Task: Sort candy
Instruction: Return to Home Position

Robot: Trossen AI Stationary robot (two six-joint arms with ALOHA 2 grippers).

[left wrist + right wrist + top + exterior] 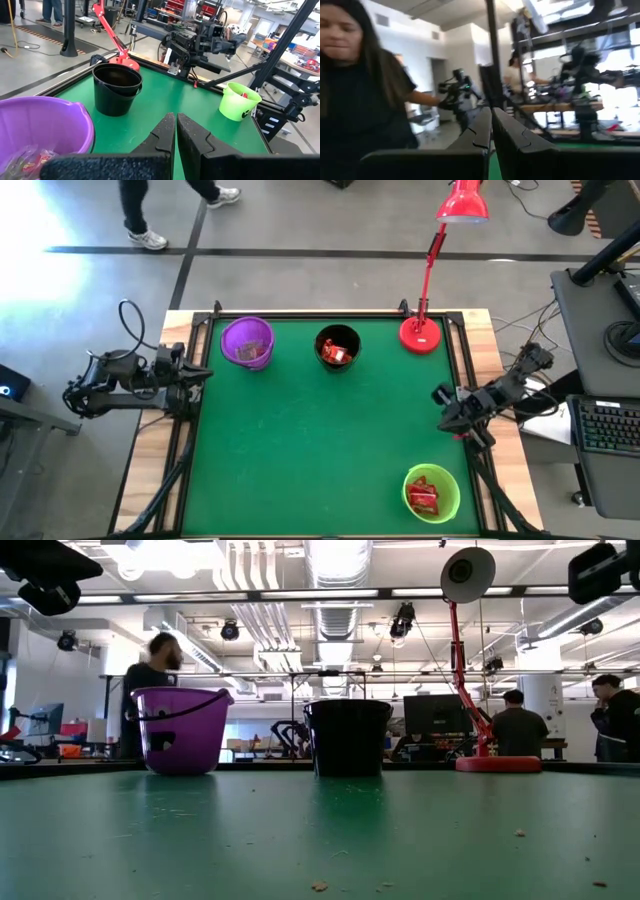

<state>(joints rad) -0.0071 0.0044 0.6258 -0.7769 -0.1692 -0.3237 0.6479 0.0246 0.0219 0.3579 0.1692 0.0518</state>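
1. From above, we find the candy (pixel 337 354) inside the cups. There are red pieces in the black cup (pixel 337 347) at the far edge of the green table (pixel 300 440). More red pieces lie in the green cup (pixel 432 492) by the near right corner, and pale crinkly ones in the purple cup (pixel 247 340). The left gripper (pixel 200 380) hangs at the table's left edge, near the purple cup. The right gripper (pixel 443 402) hangs at the right edge, between the red lamp (pixel 421 335) and the green cup.
2. At table height we see the purple cup, the black cup and the lamp's base in a row at the far edge, well apart from each other. The cup walls hide the sweets (only small crumbs dot the cloth), and people (pixel 515 725) stand in the room behind.
3. Through the left wrist camera we see that gripper's two dark fingers (pixel 164 134) pressed together with nothing between them. The purple cup is close by with wrapped sweets in its bottom. The black cup stands beyond it, and the green cup shows a red piece at its rim.
4. Through the right wrist camera we see that gripper's fingers (pixel 477 131) closed as well and holding nothing. A person (pixel 355 100) in a dark top is close in front.
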